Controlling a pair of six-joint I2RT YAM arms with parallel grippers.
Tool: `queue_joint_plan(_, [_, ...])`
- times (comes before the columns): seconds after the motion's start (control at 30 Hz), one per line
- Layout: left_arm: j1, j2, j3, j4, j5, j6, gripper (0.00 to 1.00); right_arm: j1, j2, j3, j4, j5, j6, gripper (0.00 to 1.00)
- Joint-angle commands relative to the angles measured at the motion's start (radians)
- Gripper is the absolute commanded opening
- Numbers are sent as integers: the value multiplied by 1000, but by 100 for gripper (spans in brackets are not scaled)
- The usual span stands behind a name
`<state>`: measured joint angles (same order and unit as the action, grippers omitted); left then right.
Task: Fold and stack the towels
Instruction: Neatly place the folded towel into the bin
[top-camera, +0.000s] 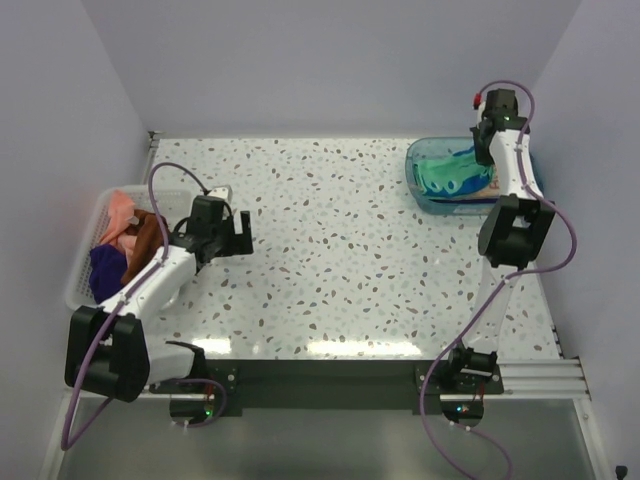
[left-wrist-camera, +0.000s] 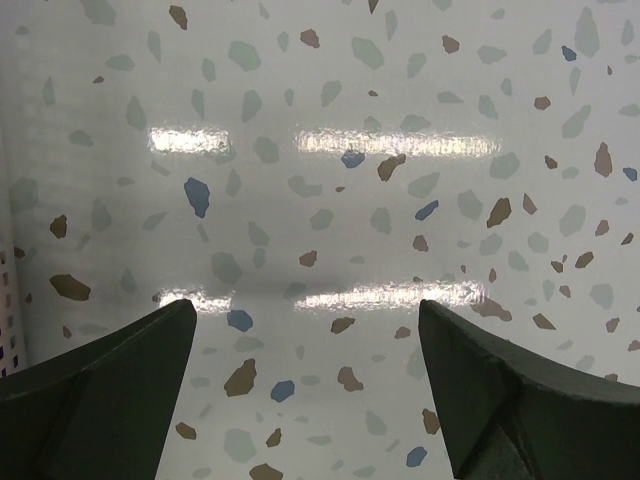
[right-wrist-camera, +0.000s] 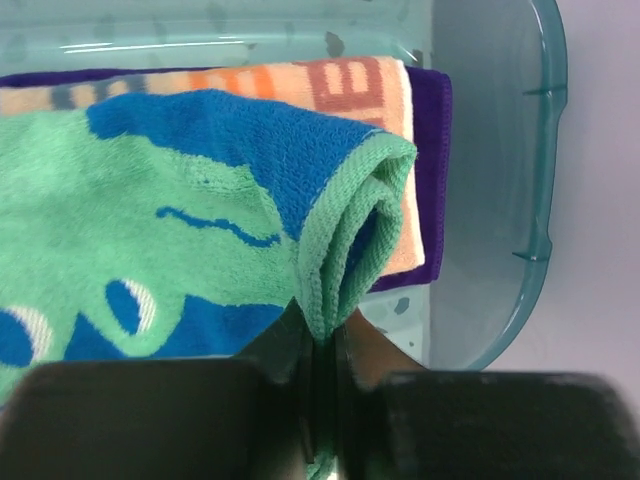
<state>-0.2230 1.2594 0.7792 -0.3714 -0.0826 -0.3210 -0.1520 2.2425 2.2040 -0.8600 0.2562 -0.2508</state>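
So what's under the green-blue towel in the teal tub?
A pale towel with orange lettering shows directly beneath the green-blue towel, and a purple towel under that, inside the teal tub. Only their edges show; the rest and anything lower is covered.

Purple towel (right-wrist-camera: 432, 170) mostly hidden under lettered towel (right-wrist-camera: 350, 90), crocodile towel (right-wrist-camera: 150, 230) cut off at left edge

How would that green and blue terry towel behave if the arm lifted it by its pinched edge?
Probably floppy: the green and blue terry towel curls into a soft loop where the right gripper pinches it. It would likely droop and unfold rather than stay flat. Its looped pile looks grippy, so slipping seems unlikely.
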Motion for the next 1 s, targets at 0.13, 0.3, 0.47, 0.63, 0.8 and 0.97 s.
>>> queue_joint_plan(0.13, [2, -25, 12, 34, 6, 40, 99, -9, 11, -62, 148, 283, 100, 59])
queue_joint_plan(0.3, [2, -61, 15, 28, -26, 42, 99, -11, -52, -4, 93, 474, 244, 77])
queue_joint_plan(0.47, [2, -132, 57, -3, -66, -10, 100, 17, -228, -94, -1, 287, 367, 86])
queue_joint_plan(0.63, [4, -115, 208, -159, -202, -58, 100, 144, -518, -366, 59, 63, 453, 93])
queue_joint_plan(0.8, [45, -65, 362, -283, -324, -66, 100, 365, -705, -651, 134, -158, 499, 98])
queue_joint_plan(0.97, [125, -71, 391, -310, -414, -76, 100, 517, -883, -875, 182, -317, 510, 98])
